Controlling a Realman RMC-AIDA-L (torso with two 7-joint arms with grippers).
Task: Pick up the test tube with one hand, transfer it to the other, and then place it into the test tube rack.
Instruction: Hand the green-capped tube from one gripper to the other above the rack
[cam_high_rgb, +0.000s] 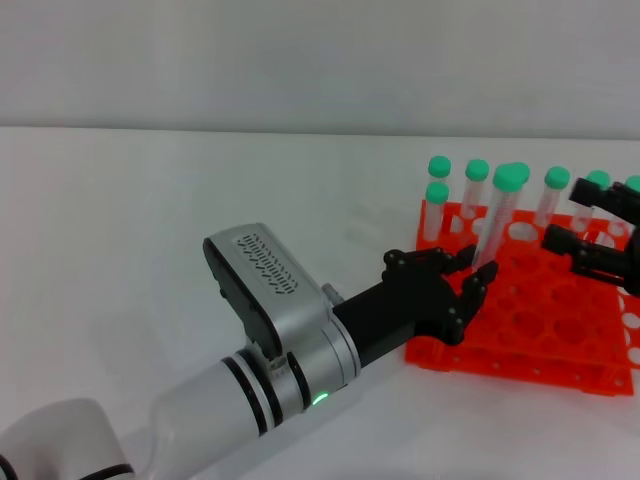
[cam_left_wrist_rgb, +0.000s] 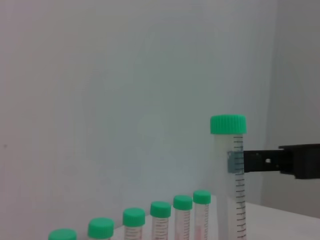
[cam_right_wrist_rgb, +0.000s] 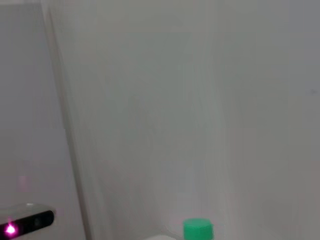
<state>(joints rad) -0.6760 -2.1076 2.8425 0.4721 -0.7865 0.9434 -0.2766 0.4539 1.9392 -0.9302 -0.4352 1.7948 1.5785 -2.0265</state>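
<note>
Test tube (cam_high_rgb: 498, 225) clamped upright in left pincer (cam_high_rgb: 465, 280) over orange rack (cam_high_rgb: 540, 330) holding capped tubes (cam_high_rgb: 437, 205); right pincer (cam_high_rgb: 590, 235) apart.

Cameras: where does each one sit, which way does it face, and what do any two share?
Head view: up on the robot's head, looking forward and down at the orange rack; shows the left arm, its claw shut on a tilted tube, and the right claw at the right edge.
Left wrist view: low, facing the wall; held tube close, a row of capped tubes below, right claw's finger behind the tube.
Right wrist view: facing the wall; one green cap, no claw visible.
Shared: head and left wrist both show the held tube.
</note>
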